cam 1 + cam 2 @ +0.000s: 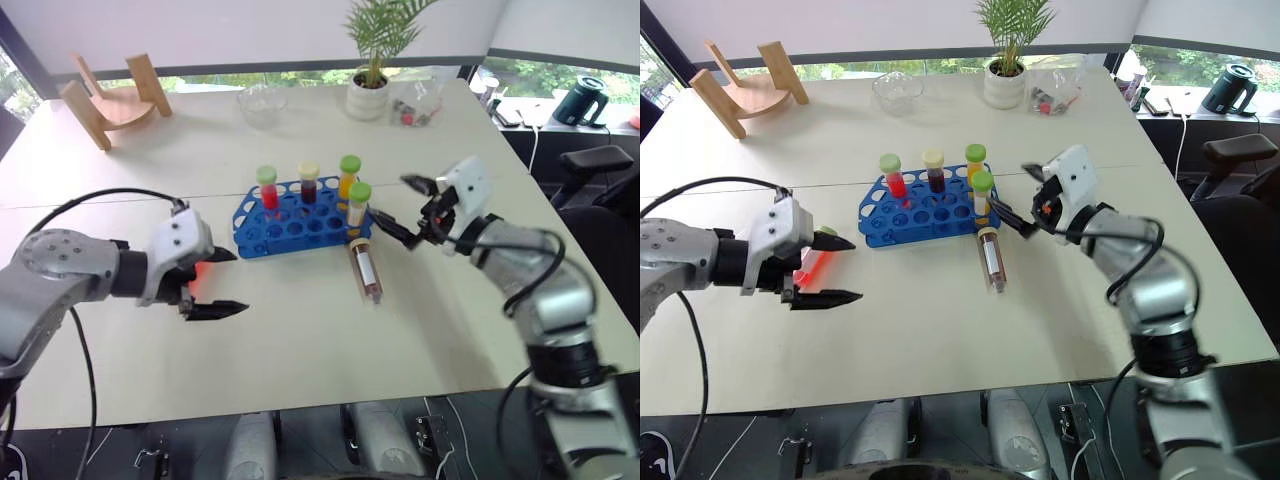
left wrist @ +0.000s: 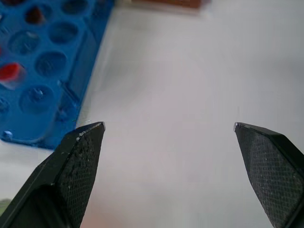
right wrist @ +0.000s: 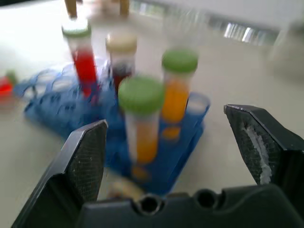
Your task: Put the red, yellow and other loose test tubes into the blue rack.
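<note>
The brown tube point(image 1: 367, 268) lay at six o'clock from the blue rack point(image 1: 290, 222). It looked light and slippery; grab its middle. Both hands were spread, holding nothing.

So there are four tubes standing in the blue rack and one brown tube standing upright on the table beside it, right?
Not quite. Four tubes stand in the blue rack, but the brown tube lies flat on the table by the rack's right end, not upright. The left eye view shows this.
</note>
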Motion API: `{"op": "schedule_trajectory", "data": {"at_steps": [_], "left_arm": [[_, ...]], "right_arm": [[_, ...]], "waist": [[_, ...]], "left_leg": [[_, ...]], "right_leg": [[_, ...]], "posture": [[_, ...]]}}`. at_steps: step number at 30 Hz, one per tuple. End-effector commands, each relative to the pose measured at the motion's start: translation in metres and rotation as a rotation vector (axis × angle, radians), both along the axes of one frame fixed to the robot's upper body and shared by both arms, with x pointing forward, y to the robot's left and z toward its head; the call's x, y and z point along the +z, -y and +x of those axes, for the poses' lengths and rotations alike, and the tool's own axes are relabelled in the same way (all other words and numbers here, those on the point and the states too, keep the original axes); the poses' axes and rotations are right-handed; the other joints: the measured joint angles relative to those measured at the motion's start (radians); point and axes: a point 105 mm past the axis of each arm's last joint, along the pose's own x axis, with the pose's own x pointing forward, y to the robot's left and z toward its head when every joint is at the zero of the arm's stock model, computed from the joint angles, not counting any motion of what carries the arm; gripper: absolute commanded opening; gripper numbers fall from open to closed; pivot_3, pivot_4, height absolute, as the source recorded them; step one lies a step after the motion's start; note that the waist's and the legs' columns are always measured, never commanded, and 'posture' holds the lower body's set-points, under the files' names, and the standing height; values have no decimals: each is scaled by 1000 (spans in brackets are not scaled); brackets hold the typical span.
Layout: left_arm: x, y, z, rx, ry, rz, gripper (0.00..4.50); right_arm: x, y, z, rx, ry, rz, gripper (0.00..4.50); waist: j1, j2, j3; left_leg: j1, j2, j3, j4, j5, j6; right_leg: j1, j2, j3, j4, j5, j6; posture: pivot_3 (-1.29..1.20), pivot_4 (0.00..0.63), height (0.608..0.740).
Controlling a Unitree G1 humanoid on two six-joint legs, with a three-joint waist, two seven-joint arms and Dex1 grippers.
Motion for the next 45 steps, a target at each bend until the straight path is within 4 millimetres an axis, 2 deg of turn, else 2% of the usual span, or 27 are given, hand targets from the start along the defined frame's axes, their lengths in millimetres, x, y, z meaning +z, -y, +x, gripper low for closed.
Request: {"op": "schedule_trajectory", "data": {"at_steps": [1,6,12,18,20,23,25,28,29,32,34,37,39,42,44,45], "left_arm": [[9,15,-3,-62,94,3,4500],[10,34,-8,-53,146,-59,4500],[4,46,-10,-1,164,-130,4500],[-10,57,-6,38,155,-183,4500],[-12,60,-5,40,153,-196,4500],[-12,59,-4,47,158,-202,4500],[-13,58,-5,49,156,-201,4500],[-13,57,-3,49,154,-201,4500],[-12,57,-1,47,154,-203,4500],[-10,57,4,36,154,-205,4500],[-9,55,6,26,148,-197,4500],[-7,44,10,31,133,-172,4500],[-6,35,13,39,125,-163,4500],[-1,23,20,52,114,-152,4500],[1,17,23,57,109,-145,4500],[4,14,26,60,103,-148,4500]], "right_arm": [[-15,-13,-27,57,-452,-65,4339],[-18,-9,0,-70,-662,-103,4339],[-43,-8,23,-230,-729,-243,4339],[-82,-22,32,-154,-673,-417,4339],[-91,-21,33,-108,-641,-481,4339],[-105,5,18,-74,-680,-580,3506],[-107,19,6,-54,-709,-604,2410],[-107,32,-8,-38,-726,-615,994],[-108,33,-9,-40,-724,-610,857],[-109,33,-8,-55,-698,-570,856],[-102,30,1,-63,-633,-515,856],[-66,29,24,-130,-455,-338,856],[-47,23,28,-118,-339,-268,856],[-1,-4,15,-41,-139,16,856],[28,-19,4,31,76,144,856],[48,-34,-8,108,267,215,856]], "waist": [[0,0,0],[2,0,0],[-2,0,0],[-7,-11,-7],[-7,-14,-9],[-4,-18,-12],[7,-14,-14],[25,-13,-15],[29,-13,-15],[33,-17,-21],[31,-18,-22],[24,-18,-22],[20,-13,-19],[19,-12,-17],[14,-8,-15],[16,-6,-14]], "left_leg": [[0,0,0,0,0,0],[-2,-1,1,2,-2,3],[-4,-1,2,2,-4,7],[1,-1,2,4,-5,8],[13,0,2,3,-5,8],[26,0,2,3,-5,7],[33,0,1,2,-5,7],[30,-1,2,-1,-6,7],[29,-2,1,-3,-6,8],[21,-2,0,-3,-10,14],[18,-1,-1,-2,-11,17],[18,-1,0,-1,-12,18],[17,-1,1,1,-12,18],[15,-1,3,1,-12,19],[14,-1,2,0,-12,19],[13,0,2,-1,-12,19]], "right_leg": [[0,0,0,0,0,0],[0,-1,0,-2,0,1],[-2,-1,1,-2,0,1],[3,-1,0,-2,0,1],[16,-1,0,-5,0,0],[29,-1,0,-9,-3,-3],[34,-2,0,-15,-5,-1],[34,-3,1,-21,-4,-2],[34,-3,0,-22,-4,-2],[31,-3,-1,-22,-2,3],[29,-2,-3,-22,-2,3],[30,-2,-2,-23,-2,3],[28,-2,-1,-22,-3,2],[25,-2,1,-21,-2,2],[23,-1,1,-21,-1,3],[22,0,1,-20,-1,4]], "posture": [[0,150,740],[0,150,740],[0,150,740],[0,150,740],[0,150,740],[0,150,740],[0,150,740],[0,150,740],[0,150,740],[0,150,740],[0,150,740],[0,150,740],[0,150,740],[0,150,740],[0,150,740],[0,150,740]]}}
